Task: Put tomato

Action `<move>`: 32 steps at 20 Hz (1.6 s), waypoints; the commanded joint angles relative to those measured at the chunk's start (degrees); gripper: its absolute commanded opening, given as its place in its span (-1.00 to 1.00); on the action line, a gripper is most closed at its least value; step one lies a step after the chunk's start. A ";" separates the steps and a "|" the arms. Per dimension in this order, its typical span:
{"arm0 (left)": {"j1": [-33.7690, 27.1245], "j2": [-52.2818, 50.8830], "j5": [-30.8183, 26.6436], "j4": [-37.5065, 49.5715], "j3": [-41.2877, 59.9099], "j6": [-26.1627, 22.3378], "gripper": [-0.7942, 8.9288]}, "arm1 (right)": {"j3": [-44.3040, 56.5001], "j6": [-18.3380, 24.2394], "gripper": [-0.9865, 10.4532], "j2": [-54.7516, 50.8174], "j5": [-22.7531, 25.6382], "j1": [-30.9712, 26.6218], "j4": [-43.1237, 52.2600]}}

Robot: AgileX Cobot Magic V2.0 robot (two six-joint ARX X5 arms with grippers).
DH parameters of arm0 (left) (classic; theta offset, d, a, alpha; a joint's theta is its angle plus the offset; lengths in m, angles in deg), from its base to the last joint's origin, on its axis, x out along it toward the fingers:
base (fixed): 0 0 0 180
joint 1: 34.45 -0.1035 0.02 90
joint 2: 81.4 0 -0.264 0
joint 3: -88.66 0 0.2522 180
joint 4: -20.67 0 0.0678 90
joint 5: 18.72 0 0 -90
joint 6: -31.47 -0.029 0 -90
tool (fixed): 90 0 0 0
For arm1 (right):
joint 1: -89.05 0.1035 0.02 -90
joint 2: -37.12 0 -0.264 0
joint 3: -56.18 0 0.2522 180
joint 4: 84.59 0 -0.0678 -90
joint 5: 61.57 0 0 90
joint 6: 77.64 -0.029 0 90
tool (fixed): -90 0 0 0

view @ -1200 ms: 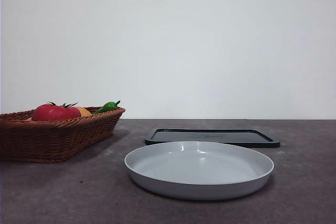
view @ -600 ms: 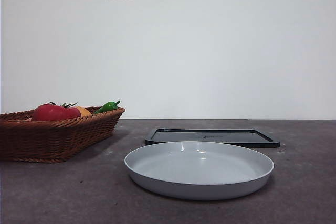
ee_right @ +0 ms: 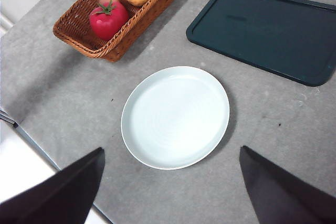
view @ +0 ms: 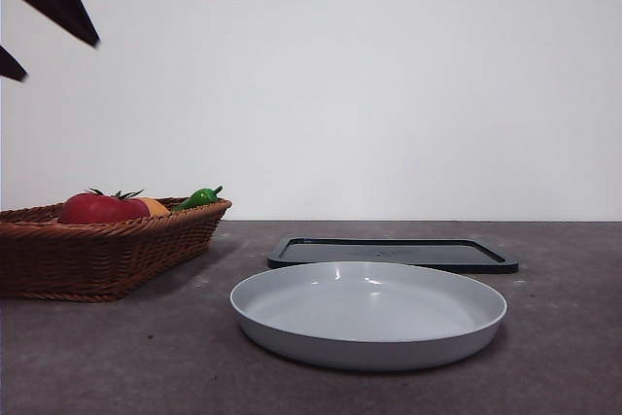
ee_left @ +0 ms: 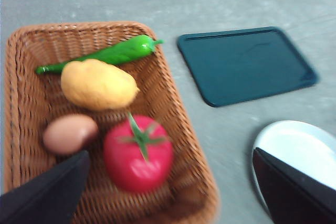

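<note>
The tomato [view: 92, 209] is glossy red with a green calyx and lies in the wicker basket [view: 97, 259] at the left. In the left wrist view the tomato [ee_left: 138, 153] lies in the near part of the basket [ee_left: 178, 114]. My left gripper [ee_left: 170, 152] is open and hangs above the basket, over the tomato. It shows as black tips at the top left of the front view [view: 60, 60]. My right gripper [ee_right: 172, 149] is open and empty, high above the grey plate [ee_right: 176, 116]. The right wrist view also shows the tomato [ee_right: 108, 17].
The basket also holds a green pepper [ee_left: 115, 53], a yellow-orange fruit [ee_left: 97, 85] and a brownish egg-shaped thing [ee_left: 69, 133]. An empty grey plate [view: 369, 347] stands at the front middle. A dark flat tray [view: 394, 255] lies behind it.
A black gripper has come down into the top left corner of the front view, above the basket. The basket, plate and tray have not moved.
</note>
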 commanded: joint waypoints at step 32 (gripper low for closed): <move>4.39 27.76 -5.49 11.76 -1.16 -8.87 -0.08 | -1.01 0.00 -0.11 0.33 -0.07 0.20 0.20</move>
